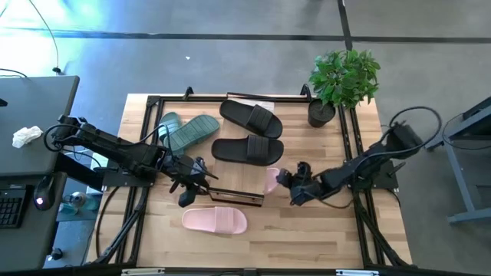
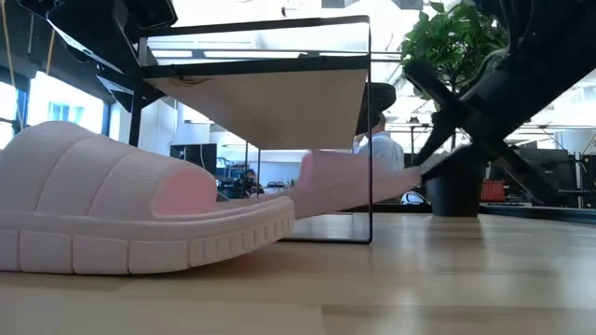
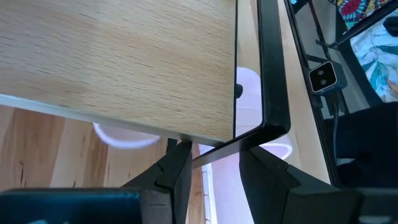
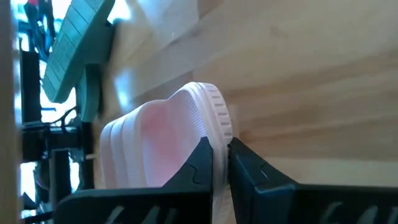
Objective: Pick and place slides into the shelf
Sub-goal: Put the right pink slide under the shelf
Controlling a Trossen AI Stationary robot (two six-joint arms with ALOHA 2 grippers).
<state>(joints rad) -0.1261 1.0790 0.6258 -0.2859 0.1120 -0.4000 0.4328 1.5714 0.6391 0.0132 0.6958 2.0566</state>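
Now right hand (image 4: 221, 165) pinches pink slide's (image 4: 168, 134) rim beside shelf (image 1: 234, 195).

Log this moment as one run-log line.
left claw: holds shelf frame, tilted | right claw: shut on pink slide, at shelf's right end | other pink slide: on table

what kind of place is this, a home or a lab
Most likely a robotics lab or open office: a light wooden work table on a grey concrete floor, a dark desk with a keyboard beside it, and people at monitors behind.
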